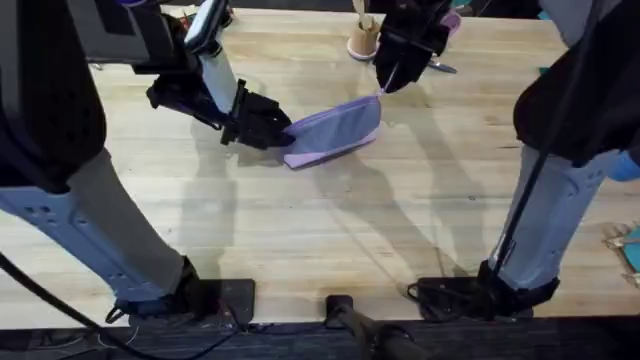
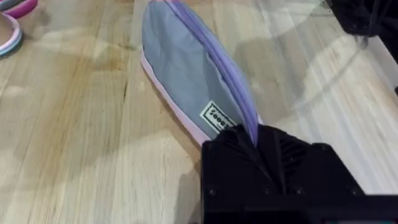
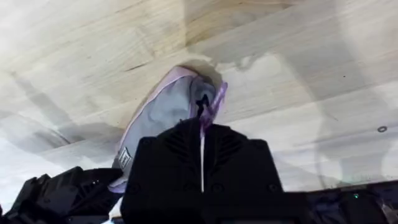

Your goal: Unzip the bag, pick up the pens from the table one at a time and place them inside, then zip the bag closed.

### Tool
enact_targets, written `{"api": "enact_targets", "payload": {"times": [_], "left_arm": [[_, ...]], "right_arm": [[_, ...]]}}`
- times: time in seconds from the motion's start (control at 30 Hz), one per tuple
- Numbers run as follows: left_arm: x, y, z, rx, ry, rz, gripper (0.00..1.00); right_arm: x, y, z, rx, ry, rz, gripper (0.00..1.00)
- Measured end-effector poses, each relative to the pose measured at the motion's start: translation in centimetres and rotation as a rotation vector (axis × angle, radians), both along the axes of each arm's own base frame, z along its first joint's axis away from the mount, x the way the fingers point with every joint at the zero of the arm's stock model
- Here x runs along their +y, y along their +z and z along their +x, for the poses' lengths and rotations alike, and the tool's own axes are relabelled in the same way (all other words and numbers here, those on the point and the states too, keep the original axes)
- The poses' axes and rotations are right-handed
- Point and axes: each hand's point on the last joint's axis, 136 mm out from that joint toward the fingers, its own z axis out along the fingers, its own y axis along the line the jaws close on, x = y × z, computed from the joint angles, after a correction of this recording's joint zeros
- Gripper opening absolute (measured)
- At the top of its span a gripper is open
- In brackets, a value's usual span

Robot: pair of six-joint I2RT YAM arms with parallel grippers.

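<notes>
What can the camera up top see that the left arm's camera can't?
Only the overhead view takes in both arms at once: the left gripper shut on one end of the bag, the right gripper shut at its other end, plus a small wooden cup at the far edge of the table. Only the left wrist view reveals the little label on the bag's grey side and coloured loops near a corner. Both show the purple bag held above the wooden table, pinched by the left jaws.

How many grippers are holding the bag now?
2. The left gripper is shut on the bag's left end. The right gripper is shut on the zipper pull at its right end.
</notes>
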Motion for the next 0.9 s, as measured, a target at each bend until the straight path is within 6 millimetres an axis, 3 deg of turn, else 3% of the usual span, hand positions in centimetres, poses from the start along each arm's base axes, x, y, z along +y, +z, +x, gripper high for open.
{"api": "enact_targets", "payload": {"times": [0.2,0.43,0.57,0.77,0.9], "left_arm": [[-0.1,0.0,0.0,-0.003,-0.005,0.000,0.042],[-0.1,0.0,-0.1,0.001,-0.007,0.003,0.042],[-0.3,0.0,-0.2,0.003,-0.011,0.003,0.042],[-0.3,-0.1,-0.2,0.004,-0.012,0.005,0.042],[0.0,-0.1,-0.2,0.004,-0.007,0.009,0.042]], "right_arm": [[0.0,-0.7,0.6,-0.017,-0.001,0.001,0.030],[-1.9,-6.0,-1.8,0.100,-0.013,-0.077,0.030],[-2.0,-7.7,-3.3,0.159,-0.012,-0.078,0.030],[-2.4,-7.6,-3.1,0.144,0.032,-0.091,0.032],[-3.1,-5.7,-2.1,0.090,0.123,-0.110,0.266]]}}
